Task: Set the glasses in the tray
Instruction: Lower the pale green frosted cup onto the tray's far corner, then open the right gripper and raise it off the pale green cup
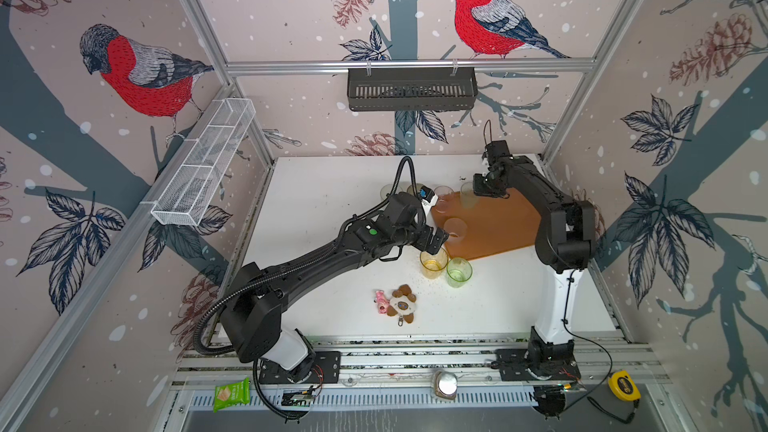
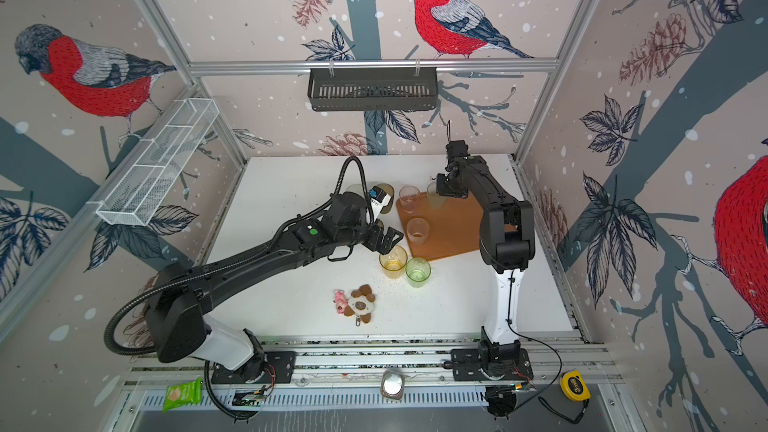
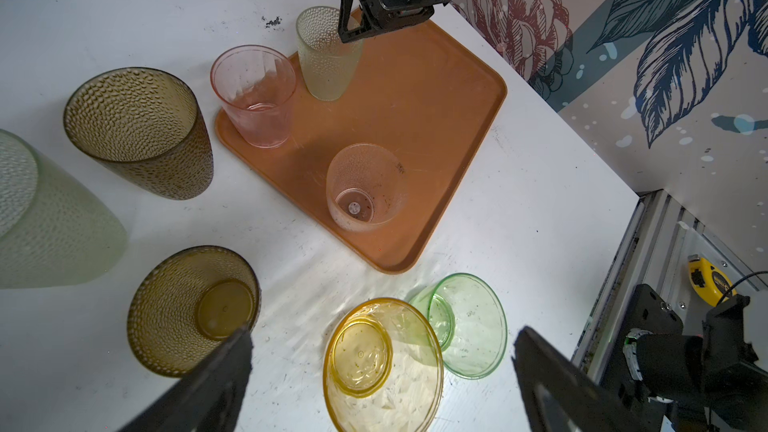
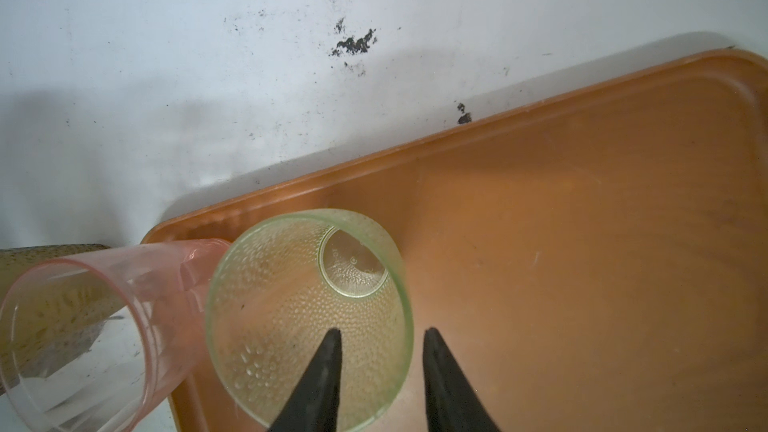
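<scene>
Eight glasses (image 2: 417, 229) stand upright, five on the white table (image 1: 324, 209) and three on the tray (image 1: 498, 222). Farthest left, at the back of the table, a tall pale green glass (image 3: 41, 218) and a tall dark brown glass (image 3: 137, 130) stand side by side, partly hidden behind the left arm in both top views. A shorter dark brown glass (image 3: 183, 313) stands nearer the front and shows clearly only in the left wrist view. The left gripper (image 1: 436, 243) hovers with its jaws spread wide and nothing between them, well above the yellow-amber glass (image 3: 386, 384). That glass stands just beside the bright green glass (image 3: 469, 326), both on the table just off the tray's near left corner. On the tray, the pink glass (image 3: 253, 97) stands in the far left corner and the frosted glass (image 3: 365, 189) nearer, along the left edge. A second pale green glass (image 3: 324, 60) stands just right of the pink one by the far rim. The right gripper (image 4: 382, 330) hangs over it, one finger inside its mouth and one outside. Its jaws are parted wider than the rim between them and do not pinch it.
</scene>
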{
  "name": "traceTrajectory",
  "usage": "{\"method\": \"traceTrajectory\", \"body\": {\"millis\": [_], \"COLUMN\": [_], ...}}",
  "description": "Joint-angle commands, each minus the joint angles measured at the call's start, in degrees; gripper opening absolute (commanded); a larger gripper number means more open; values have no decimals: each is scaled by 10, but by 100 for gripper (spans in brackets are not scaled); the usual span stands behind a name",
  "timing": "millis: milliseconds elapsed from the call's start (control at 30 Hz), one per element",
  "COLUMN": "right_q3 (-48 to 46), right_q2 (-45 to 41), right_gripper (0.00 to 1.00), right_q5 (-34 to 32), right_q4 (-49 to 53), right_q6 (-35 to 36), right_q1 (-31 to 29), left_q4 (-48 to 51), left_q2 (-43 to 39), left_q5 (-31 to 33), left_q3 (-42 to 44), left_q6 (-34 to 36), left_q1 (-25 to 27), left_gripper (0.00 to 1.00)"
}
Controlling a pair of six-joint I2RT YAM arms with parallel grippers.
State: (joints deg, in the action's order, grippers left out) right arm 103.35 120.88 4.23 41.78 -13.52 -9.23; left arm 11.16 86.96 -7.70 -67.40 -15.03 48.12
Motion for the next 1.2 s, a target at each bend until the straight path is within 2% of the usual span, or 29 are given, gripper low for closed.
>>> {"method": "traceTrajectory", "body": {"millis": [0,300,733,1167], "right_q3": [18,46,55,18], "right_q2": [-6,-33,-85,-153], "right_gripper": [42,56,68,80], "right_q5": [0,-14,-47,-101], "right_q4": [1,14,40,85], "right_q6": [-7,-15,-28,-33], "right_q1": [-2,-14,-33,-87], "left_q4": [-23,-13,-18,-20], "left_q2": [-4,7,-5,-59], "left_q5": [-2,-7,-11,-12], "left_q3": [0,-15,-1,43], "left_q6": [4,14,1,-18], "left_q1": [-1,-6,-14,-15], "left_gripper": [98,98,98,98]}}
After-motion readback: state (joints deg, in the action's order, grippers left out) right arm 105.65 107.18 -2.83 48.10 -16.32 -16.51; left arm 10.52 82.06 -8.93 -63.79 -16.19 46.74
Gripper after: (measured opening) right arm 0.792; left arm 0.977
